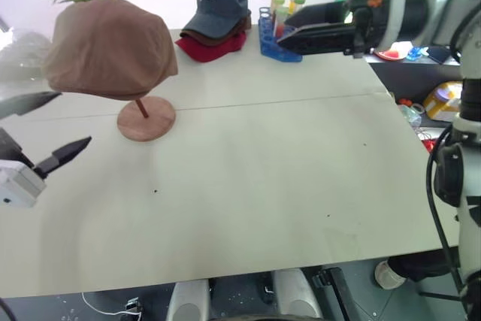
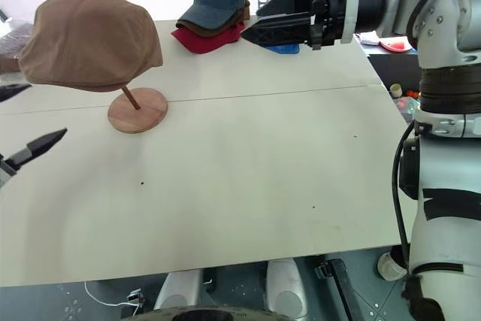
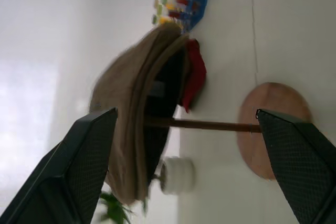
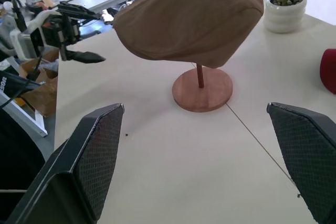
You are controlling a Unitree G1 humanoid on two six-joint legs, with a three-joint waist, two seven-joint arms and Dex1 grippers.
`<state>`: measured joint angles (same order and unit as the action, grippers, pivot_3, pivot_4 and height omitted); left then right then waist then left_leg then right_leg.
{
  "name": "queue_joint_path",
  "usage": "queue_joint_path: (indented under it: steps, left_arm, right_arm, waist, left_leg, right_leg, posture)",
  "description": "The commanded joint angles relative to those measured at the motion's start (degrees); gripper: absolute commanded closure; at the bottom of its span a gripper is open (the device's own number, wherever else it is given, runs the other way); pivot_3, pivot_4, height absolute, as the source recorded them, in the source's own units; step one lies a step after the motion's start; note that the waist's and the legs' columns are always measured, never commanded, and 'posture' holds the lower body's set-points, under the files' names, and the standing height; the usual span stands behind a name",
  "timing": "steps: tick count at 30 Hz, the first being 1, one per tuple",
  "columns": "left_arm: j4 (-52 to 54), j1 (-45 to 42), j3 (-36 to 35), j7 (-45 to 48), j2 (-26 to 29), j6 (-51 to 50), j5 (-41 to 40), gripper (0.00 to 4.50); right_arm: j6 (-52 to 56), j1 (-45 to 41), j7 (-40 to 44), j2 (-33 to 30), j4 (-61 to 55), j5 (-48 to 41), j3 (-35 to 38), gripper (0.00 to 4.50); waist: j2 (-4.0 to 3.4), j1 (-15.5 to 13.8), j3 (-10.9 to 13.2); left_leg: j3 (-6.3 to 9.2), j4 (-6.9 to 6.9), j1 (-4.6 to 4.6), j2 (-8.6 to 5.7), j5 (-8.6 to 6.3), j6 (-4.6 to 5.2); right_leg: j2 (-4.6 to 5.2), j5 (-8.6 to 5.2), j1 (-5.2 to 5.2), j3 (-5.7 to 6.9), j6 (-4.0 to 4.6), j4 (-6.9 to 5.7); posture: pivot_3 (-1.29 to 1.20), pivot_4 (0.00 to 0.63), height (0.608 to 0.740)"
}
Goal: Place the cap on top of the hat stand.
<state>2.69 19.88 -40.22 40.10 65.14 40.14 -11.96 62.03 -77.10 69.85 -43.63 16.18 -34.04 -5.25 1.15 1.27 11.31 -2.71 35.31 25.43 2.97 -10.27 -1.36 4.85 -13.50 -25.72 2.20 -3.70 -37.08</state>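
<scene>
Left end effector [image 1: 46, 129]: at the far left edge of the surface, low and near its top, a short way left of the stand. It points roughly level toward the right. Its two black fingers [image 1: 71, 149] stand wide apart with nothing between them.
Cap [image 1: 109, 46]: brown and floppy, draped over the top of the hat stand. It sags a little on all sides and touches neither end effector.
Hat stand [image 1: 146, 119]: round wooden base flat on the surface, just below the cap; a thin slanted rod rises from it into the cap's underside.
Surface [image 1: 263, 186]: pale, with a seam running across it just behind the stand's base.
Potted plant [image 4: 285, 4]: white pot behind the cap, at the far left corner.
Stacked caps [image 1: 214, 16]: a dark grey cap with white script on top of a red one, at the far edge, right of the stand.
Blue rack [image 1: 272, 39]: holds small bottles, just right of the stacked caps.
Right end effector [image 2: 259, 24]: held high over the far side of the surface, arm reaching in from the right, pointing left toward the stacked caps. Its fingers are spread wide and empty.
</scene>
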Motion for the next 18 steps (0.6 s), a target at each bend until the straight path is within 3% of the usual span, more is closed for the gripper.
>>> queue_joint_path:
  steps: [1,6,9,13,18]
  left_arm:
    - [10.94,6.58,-14.08,6.54,-0.26,-29.89,-11.72,0.12]
    - [11.26,8.17,-29.34,15.02,2.37,-67.87,-32.23,0.12]
    - [3.62,7.63,-34.69,26.96,6.41,-78.32,-35.74,0.12]
    - [-10.67,8.00,-37.57,43.26,14.65,-85.45,-31.21,0.12]
    - [-26.27,2.68,-33.16,51.82,23.79,-82.21,-22.66,0.12]
  right_arm:
    - [-2.68,-2.39,2.10,-0.04,1.45,1.11,0.11,0.00]
    - [-4.39,-3.90,4.34,0.01,4.12,2.48,-0.25,0.00]
    - [-5.63,-4.02,5.03,0.15,5.22,3.66,-0.69,0.00]
    - [-6.77,-3.19,6.14,-0.40,5.49,4.96,-0.92,0.00]
    - [-6.42,-2.70,6.36,-0.82,5.26,5.11,-0.10,0.00]
  waist:
    - [0.04,-0.07,-0.02]
    - [-0.02,-0.03,0.01]
    - [0.01,-0.07,-0.01]
    - [0.00,-0.02,-0.01]
    - [0.01,0.03,-0.01]
  left_leg:
    - [-0.03,0.00,0.03,-0.04,0.00,-0.01]
    - [-0.02,0.01,-0.02,-0.03,0.01,0.01]
    - [-0.02,0.01,-0.04,-0.04,0.01,0.01]
    - [-0.06,0.02,-0.02,-0.05,0.00,0.00]
    - [-0.10,-0.02,-0.02,-0.05,-0.01,-0.03]
  right_leg:
    - [-0.11,0.00,-0.02,0.01,0.01,0.01]
    - [-0.24,-0.01,-0.03,0.01,0.00,-0.02]
    - [-0.29,-0.01,-0.03,0.02,0.00,-0.02]
    - [-0.29,-0.01,-0.06,0.03,0.01,-0.01]
    - [-0.26,-0.02,-0.10,0.05,0.02,-0.01]
  posture:
    - [0.00,0.150,0.728]
    - [0.00,0.150,0.728]
    - [0.00,0.150,0.728]
    - [0.00,0.150,0.728]
    - [0.00,0.150,0.728]
